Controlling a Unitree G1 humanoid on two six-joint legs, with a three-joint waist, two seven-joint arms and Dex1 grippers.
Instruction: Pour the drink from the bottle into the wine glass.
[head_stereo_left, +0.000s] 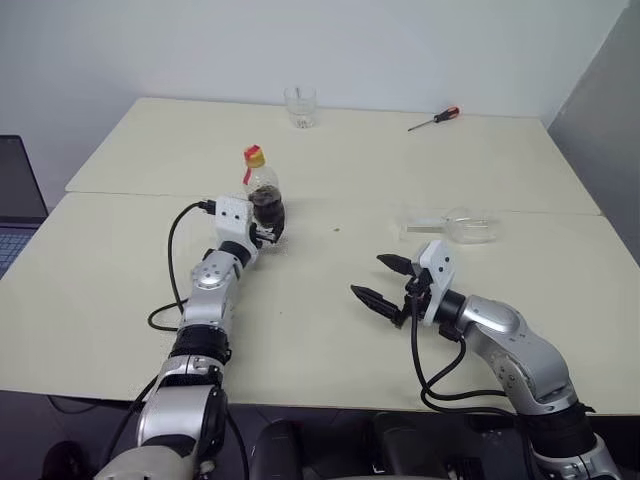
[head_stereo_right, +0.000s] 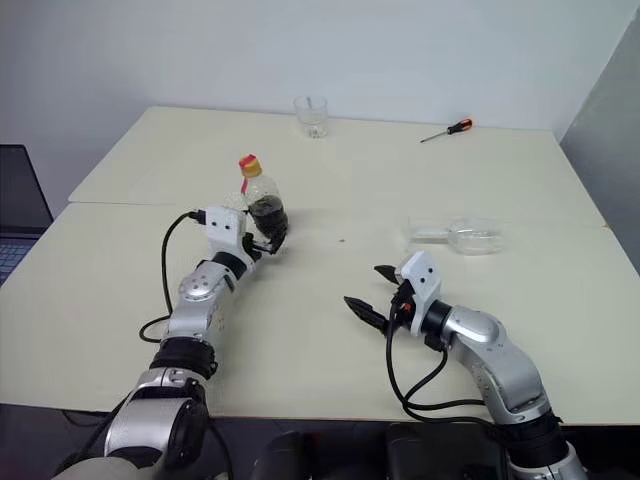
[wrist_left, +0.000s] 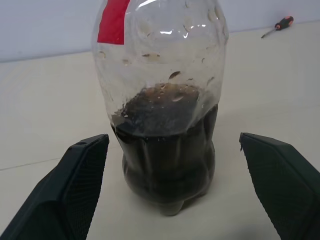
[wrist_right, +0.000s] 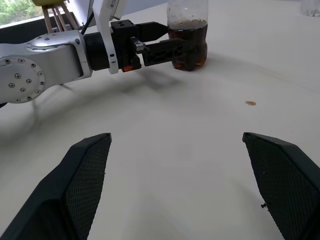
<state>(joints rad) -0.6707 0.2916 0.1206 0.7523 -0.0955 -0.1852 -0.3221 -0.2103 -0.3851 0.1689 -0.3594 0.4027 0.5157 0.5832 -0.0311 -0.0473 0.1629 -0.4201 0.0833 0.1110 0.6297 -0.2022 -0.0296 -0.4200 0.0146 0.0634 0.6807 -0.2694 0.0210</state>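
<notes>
The bottle (head_stereo_left: 263, 192) stands upright on the cream table (head_stereo_left: 120, 290), with a yellow cap, a red band and dark drink (wrist_left: 167, 155) filling its lower part. My left gripper (head_stereo_left: 273, 228) is open around the bottle's base, one finger (wrist_left: 80, 170) on each side, with a gap showing on both sides. The wine glass (head_stereo_left: 458, 228) lies on its side to the right of the bottle. My right gripper (head_stereo_left: 368, 277) is open and empty above the table, in front of the wine glass, pointing towards the bottle (wrist_right: 187, 40).
A short clear tumbler (head_stereo_left: 300, 106) stands at the far middle of the table. An orange-handled screwdriver (head_stereo_left: 436, 118) lies at the far right. A laptop (head_stereo_left: 15, 200) sits off the left edge. A seam (head_stereo_left: 400, 205) runs across the table behind the bottle.
</notes>
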